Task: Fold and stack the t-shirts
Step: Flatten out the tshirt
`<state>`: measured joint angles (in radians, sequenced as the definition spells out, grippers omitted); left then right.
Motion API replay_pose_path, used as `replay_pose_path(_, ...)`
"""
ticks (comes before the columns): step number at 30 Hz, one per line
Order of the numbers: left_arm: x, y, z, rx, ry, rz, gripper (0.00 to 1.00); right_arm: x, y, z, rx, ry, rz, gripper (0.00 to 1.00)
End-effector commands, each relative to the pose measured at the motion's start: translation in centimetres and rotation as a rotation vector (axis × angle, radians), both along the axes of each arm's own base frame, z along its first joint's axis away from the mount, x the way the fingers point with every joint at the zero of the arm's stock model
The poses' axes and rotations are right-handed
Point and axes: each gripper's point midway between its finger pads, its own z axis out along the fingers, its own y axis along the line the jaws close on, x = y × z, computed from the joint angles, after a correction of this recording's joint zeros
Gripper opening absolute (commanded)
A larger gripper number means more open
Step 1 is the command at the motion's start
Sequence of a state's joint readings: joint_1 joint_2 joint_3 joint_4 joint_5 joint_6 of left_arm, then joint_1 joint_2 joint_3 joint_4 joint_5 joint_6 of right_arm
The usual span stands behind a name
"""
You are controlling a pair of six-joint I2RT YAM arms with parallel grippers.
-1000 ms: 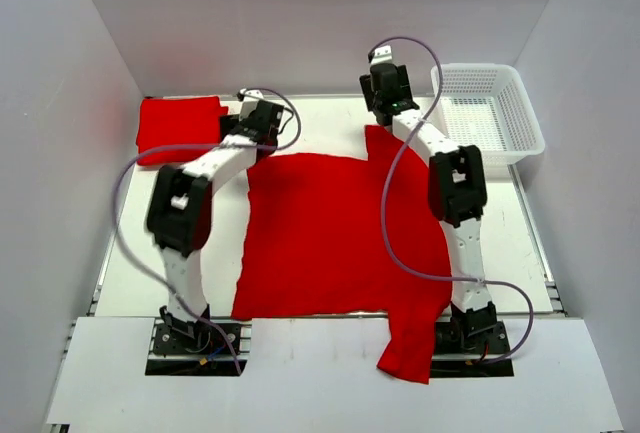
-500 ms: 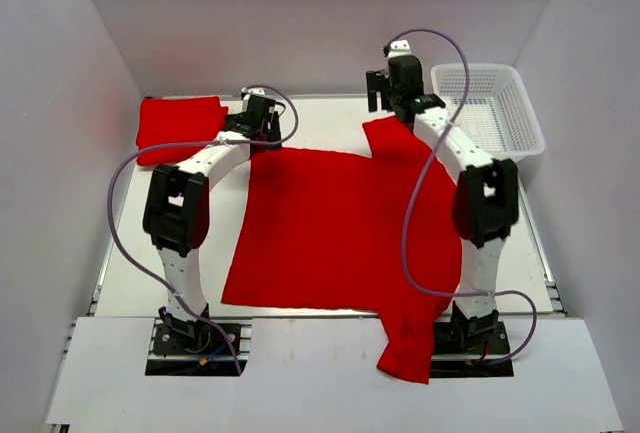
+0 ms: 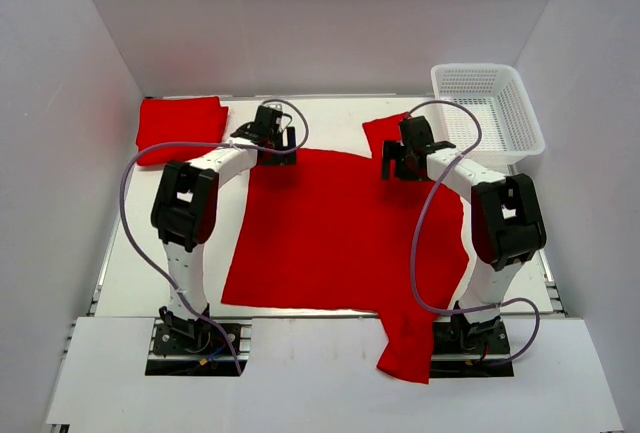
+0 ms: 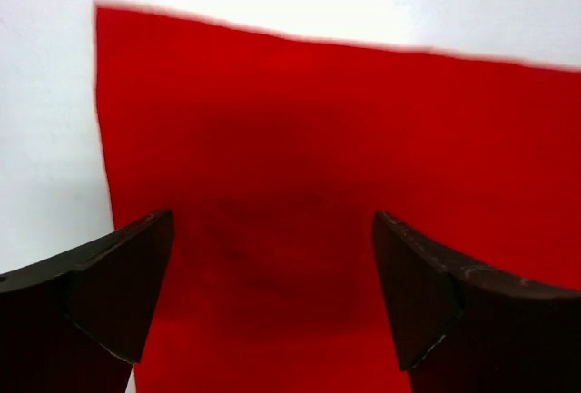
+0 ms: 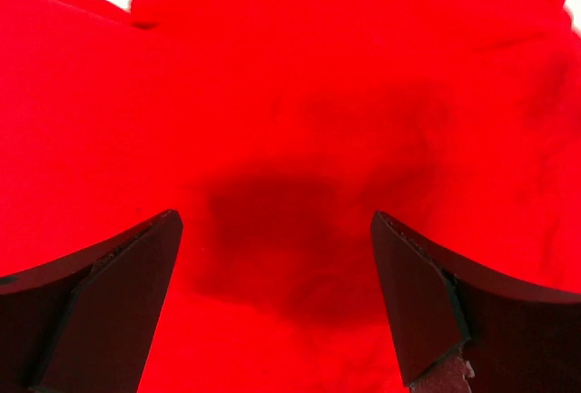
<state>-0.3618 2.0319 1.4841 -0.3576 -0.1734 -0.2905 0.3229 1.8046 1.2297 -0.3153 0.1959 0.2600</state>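
Note:
A large red t-shirt (image 3: pixel 340 228) lies spread on the white table, one sleeve hanging over the near edge at the right. A second red t-shirt (image 3: pixel 178 127), folded, rests at the back left. My left gripper (image 3: pixel 274 143) hovers open over the spread shirt's back left corner (image 4: pixel 300 139), nothing between its fingers. My right gripper (image 3: pixel 403 161) hangs open over the shirt's back right part (image 5: pixel 300 139) beside the far sleeve, also holding nothing.
A white mesh basket (image 3: pixel 520 103) stands at the back right corner. White walls close in the table on three sides. Bare table (image 3: pixel 130 253) shows left of the spread shirt.
The right gripper came down and nearer. The shirt's far edge has dropped flat. The left gripper shifted slightly right over the back left corner.

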Motion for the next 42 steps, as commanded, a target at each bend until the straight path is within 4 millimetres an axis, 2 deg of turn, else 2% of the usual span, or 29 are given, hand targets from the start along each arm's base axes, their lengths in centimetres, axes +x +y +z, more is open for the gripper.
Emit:
replay_pose_path(1, -1.3, 0.5, -2.3, -0.031, 0.075, 0.012, 1.00, 0.0, 0.4, -0.4, 0.067, 0.015, -0.028, 0.90)
replay_pose_path(2, -1.4, 0.5, -3.0, -0.035, 0.089, 0.023, 1.00, -0.1, 0.4, -1.4, 0.069, 0.039, -0.029, 0.90)
replay_pose_path(7, -1.4, 2.6, -5.2, 0.056, 0.143, 0.096, 1.00, 0.1, 1.2, -3.8, 0.093, 0.092, 0.006, 0.90)
replay_pose_path(10, -1.0, 5.3, -6.7, 0.095, 0.189, 0.194, 1.00, 0.7, 2.3, -5.1, 0.122, 0.127, 0.051, 0.90)
replay_pose_path(11, -1.1, 6.5, -6.8, 0.132, 0.201, 0.223, 1.00, 1.4, 3.5, -4.3, 0.171, 0.118, 0.085, 0.90)
replay_pose_path(12, -0.5, 7.6, -6.4, 0.137, 0.188, 0.251, 1.00, 1.5, 3.7, -5.2, 0.171, 0.131, 0.095, 0.90)
replay_pose_path(13, 0.0, 8.5, -6.7, 0.131, 0.178, 0.273, 1.00, 2.4, 4.4, -5.1, 0.192, 0.118, 0.114, 0.90)
replay_pose_path(14, 0.4, 8.4, -6.6, 0.126, 0.166, 0.274, 1.00, 2.3, 4.4, -5.5, 0.190, 0.128, 0.113, 0.90)
replay_pose_path(16, 1.5, 9.6, -6.2, 0.115, 0.144, 0.304, 1.00, 4.3, 5.4, -5.4, 0.204, 0.095, 0.135, 0.90)
replay_pose_path(17, 2.0, 9.3, -7.0, 0.107, 0.149, 0.284, 1.00, 4.9, 5.5, -5.3, 0.205, 0.083, 0.141, 0.90)
replay_pose_path(18, 3.5, 9.5, -6.3, 0.086, 0.124, 0.282, 1.00, 6.9, 6.1, -4.3, 0.215, 0.040, 0.146, 0.90)
replay_pose_path(19, 4.3, 10.0, -6.4, 0.082, 0.115, 0.294, 1.00, 7.4, 6.0, -4.9, 0.213, 0.045, 0.144, 0.90)
replay_pose_path(20, 4.8, 9.6, -6.6, 0.073, 0.122, 0.276, 1.00, 8.1, 6.4, -4.7, 0.215, 0.029, 0.151, 0.90)
replay_pose_path(21, 6.1, 9.7, -7.1, 0.062, 0.126, 0.278, 1.00, 10.2, 7.3, -3.6, 0.225, -0.021, 0.174, 0.90)
replay_pose_path(22, 6.8, 10.1, -7.4, 0.068, 0.125, 0.277, 1.00, 11.0, 7.5, -4.3, 0.224, -0.026, 0.186, 0.90)
replay_pose_path(23, 8.1, 10.2, -7.7, 0.058, 0.125, 0.269, 1.00, 13.1, 8.7, -3.9, 0.241, -0.062, 0.228, 0.90)
replay_pose_path(24, 9.9, 10.0, -6.4, 0.051, 0.080, 0.261, 1.00, 13.8, 8.6, -4.1, 0.242, -0.069, 0.228, 0.90)
replay_pose_path(25, 10.8, 10.3, -6.3, 0.044, 0.066, 0.259, 1.00, 16.2, 9.3, -2.4, 0.248, -0.134, 0.251, 0.90)
replay_pose_path(27, 12.5, 10.5, -6.6, 0.033, 0.043, 0.241, 1.00, 17.1, 9.7, -4.7, 0.235, -0.124, 0.249, 0.90)
replay_pose_path(28, 13.3, 10.5, -6.3, 0.013, 0.024, 0.225, 1.00, 19.1, 9.8, -2.6, 0.231, -0.197, 0.245, 0.90)
replay_pose_path(30, 14.1, 9.7, -6.0, -0.026, -0.003, 0.198, 1.00, 20.2, 9.6, -3.1, 0.223, -0.229, 0.241, 0.90)
replay_pose_path(32, 15.3, 8.4, -5.2, -0.079, -0.053, 0.142, 1.00, 22.0, 9.4, -1.3, 0.223, -0.312, 0.242, 0.90)
replay_pose_path(34, 15.6, 7.5, -4.3, -0.112, -0.070, 0.098, 1.00, 22.8, 9.3, 0.3, 0.229, -0.354, 0.246, 0.90)
replay_pose_path(36, 16.2, 6.9, -2.0, -0.139, -0.114, 0.077, 1.00, 23.3, 9.3, 3.2, 0.229, -0.417, 0.266, 0.90)
replay_pose_path(38, 16.4, 6.8, 1.2, -0.147, -0.162, 0.060, 1.00, 23.3, 9.0, 5.3, 0.210, -0.451, 0.282, 0.90)
replay_pose_path(39, 16.3, 6.6, 2.1, -0.155, -0.171, 0.053, 1.00, 23.1, 8.9, 6.8, 0.204, -0.469, 0.292, 0.90)
replay_pose_path(40, 16.5, 6.6, 3.6, -0.153, -0.205, 0.044, 1.00, 22.9, 8.9, 7.4, 0.195, -0.474, 0.304, 0.90)
replay_pose_path(41, 16.5, 6.7, 6.0, -0.147, -0.247, 0.031, 1.00, 22.5, 8.8, 9.4, 0.187, -0.501, 0.329, 0.90)
replay_pose_path(42, 16.5, 6.5, 7.3, -0.150, -0.267, 0.014, 1.00, 21.6, 8.9, 10.7, 0.175, -0.494, 0.348, 0.90)
